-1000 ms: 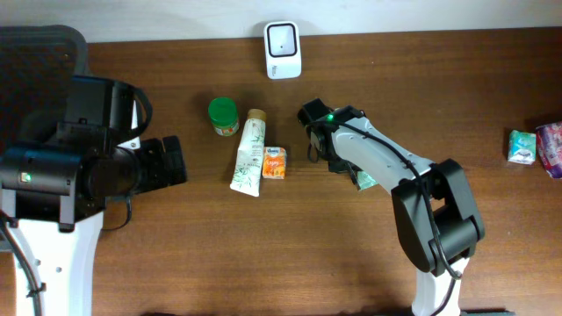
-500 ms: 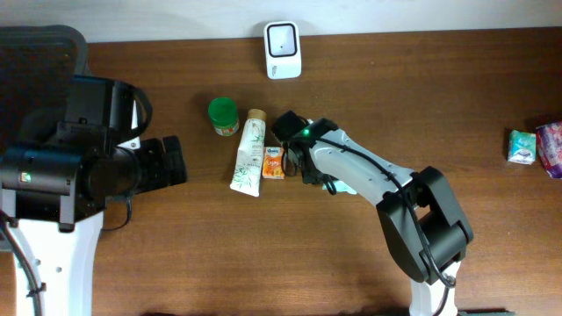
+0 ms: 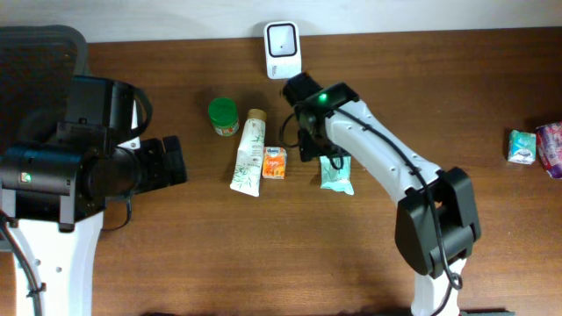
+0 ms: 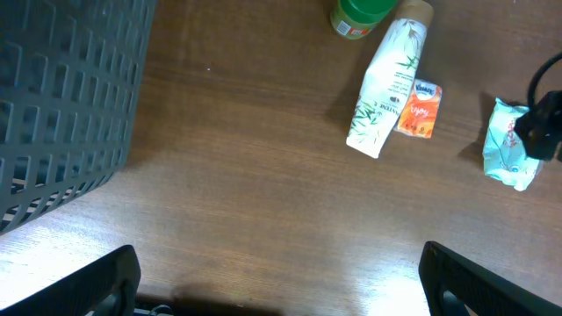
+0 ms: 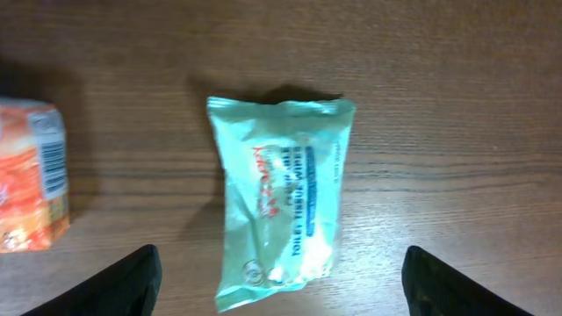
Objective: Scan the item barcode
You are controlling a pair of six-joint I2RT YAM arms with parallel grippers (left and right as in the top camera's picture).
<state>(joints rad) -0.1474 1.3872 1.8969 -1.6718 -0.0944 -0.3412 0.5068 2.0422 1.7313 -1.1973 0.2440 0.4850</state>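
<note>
Open tabletop rings the mint packet; orange carton crowds one side.

Right arm: white tapered links between black joint housings, with a lit green light on the black wrist block and a thin black cable along the link. Left arm: bulky black housings carrying a second green light, set on a white column with a black lead beside it. Left hand and right hand: plain black wedge-shaped fingers.
</note>
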